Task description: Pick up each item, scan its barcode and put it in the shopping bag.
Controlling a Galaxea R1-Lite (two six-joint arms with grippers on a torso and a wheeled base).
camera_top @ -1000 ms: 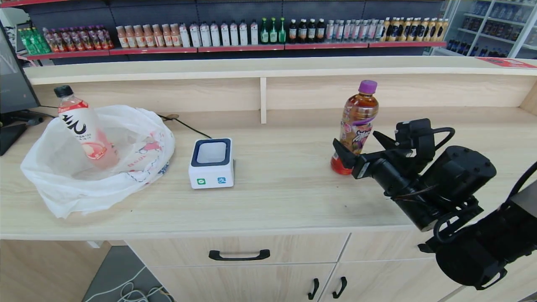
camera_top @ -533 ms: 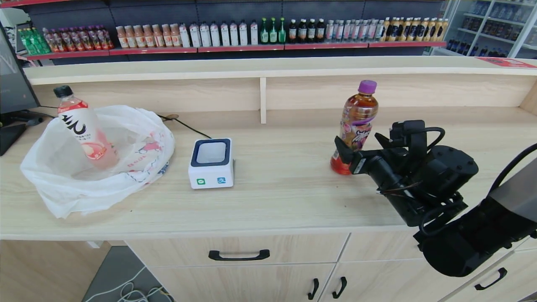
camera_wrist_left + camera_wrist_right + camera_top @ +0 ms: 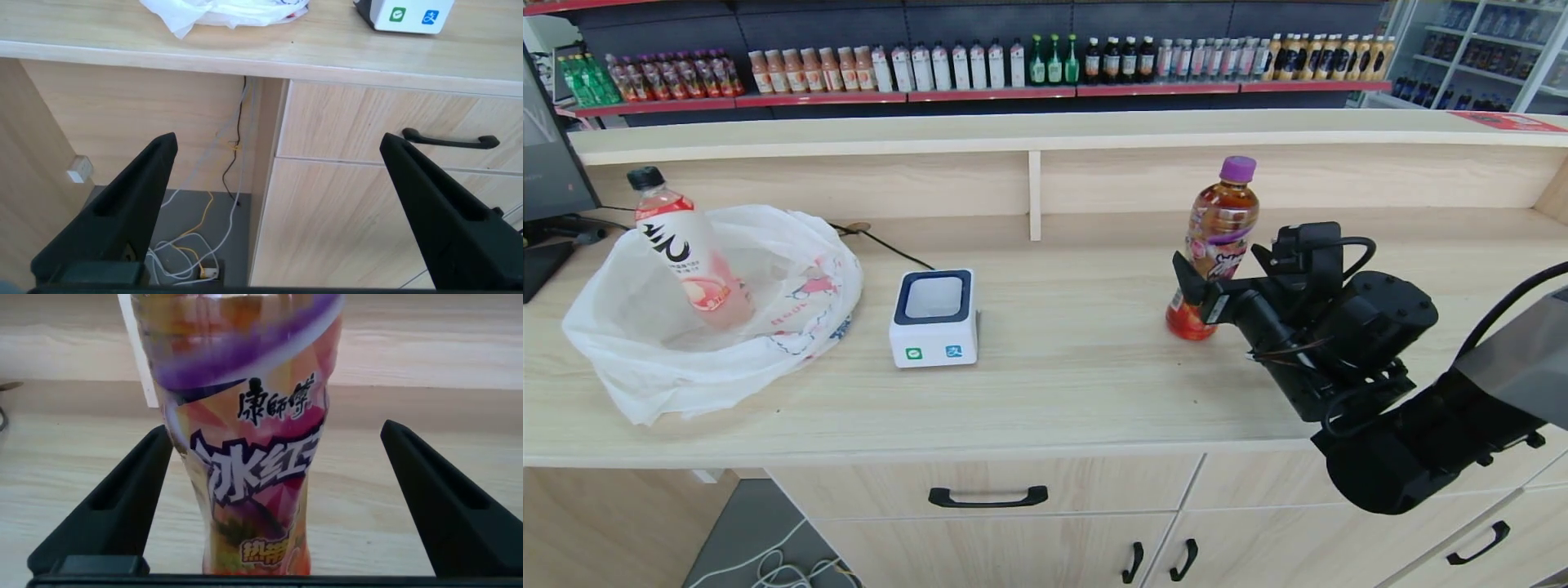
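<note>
A tea bottle [image 3: 1217, 245] with a purple cap stands upright on the right of the wooden counter [image 3: 1062, 384]. My right gripper [image 3: 1227, 276] is open, one finger on each side of the bottle's lower half. In the right wrist view the bottle [image 3: 253, 433] stands between the two spread fingers [image 3: 106, 514]. A white shopping bag [image 3: 800, 286] lies open on the left with a pink drink bottle [image 3: 686, 245] leaning inside. A white barcode scanner [image 3: 934, 317] sits mid-counter. My left gripper [image 3: 274, 212] is open above the counter's height, in front of the counter.
A raised wooden ledge [image 3: 1045, 131] runs along the counter's back, with shelves of drinks [image 3: 980, 65] behind it. A monitor [image 3: 547, 155] stands at the far left. Drawers with black handles [image 3: 988, 496] are below. Cables [image 3: 237, 155] hang under the counter.
My right gripper has moved forward toward the tea bottle; its fingers now reach further along the bottle's sides. Bag, scanner and pink bottle have not moved.
</note>
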